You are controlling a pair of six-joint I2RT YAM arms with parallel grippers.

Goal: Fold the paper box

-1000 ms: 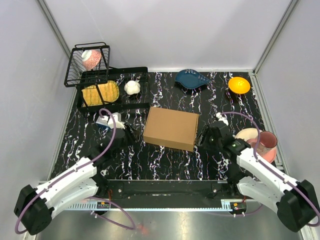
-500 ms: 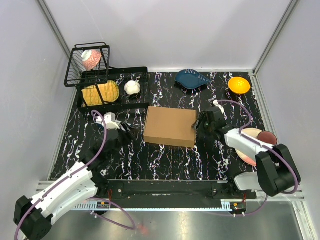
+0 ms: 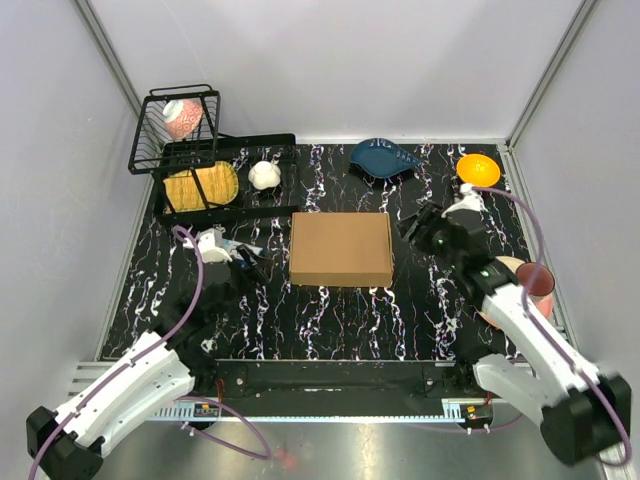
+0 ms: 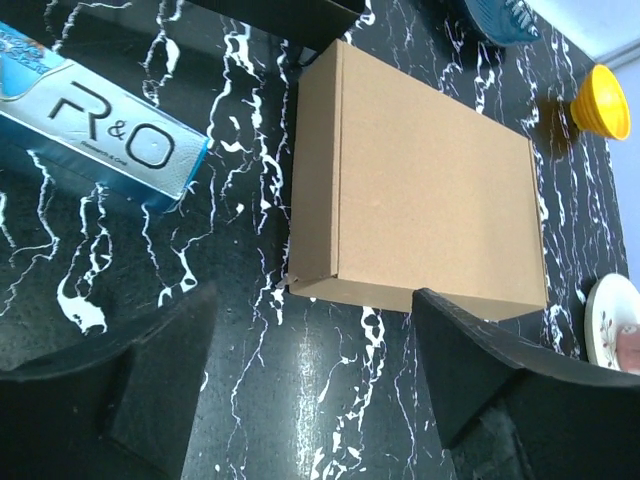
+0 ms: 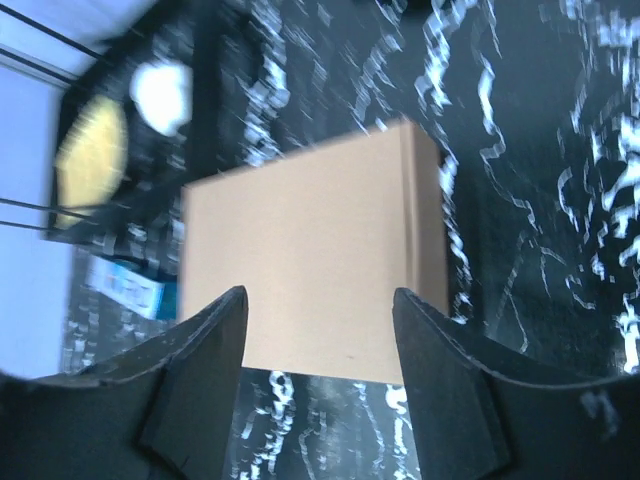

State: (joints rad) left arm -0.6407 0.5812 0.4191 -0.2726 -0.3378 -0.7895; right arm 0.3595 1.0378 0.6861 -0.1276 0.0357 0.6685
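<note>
On the table there is 1 cardboard box [image 3: 341, 249], 1 blue-and-white carton [image 4: 100, 120], 1 wire basket [image 3: 150, 130] with 1 pink patterned item [image 3: 183, 117] inside, 1 black tray [image 3: 230, 150], 1 yellow item [image 3: 200, 187], 1 white lump [image 3: 264, 175], 1 blue dish [image 3: 384, 158], 1 orange bowl [image 3: 478, 170], 1 white plate [image 4: 610, 315] and 1 pink cup [image 3: 538, 280]. There are 2 arms, each with 1 gripper: the left gripper [image 4: 315, 390] and the right gripper [image 5: 320, 380], 2 fingers apiece.

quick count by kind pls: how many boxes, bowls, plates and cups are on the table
boxes: 2, paper box, blue carton
bowls: 2, orange bowl, blue bowl
plates: 1, white plate
cups: 1, pink cup
total: 6
</note>
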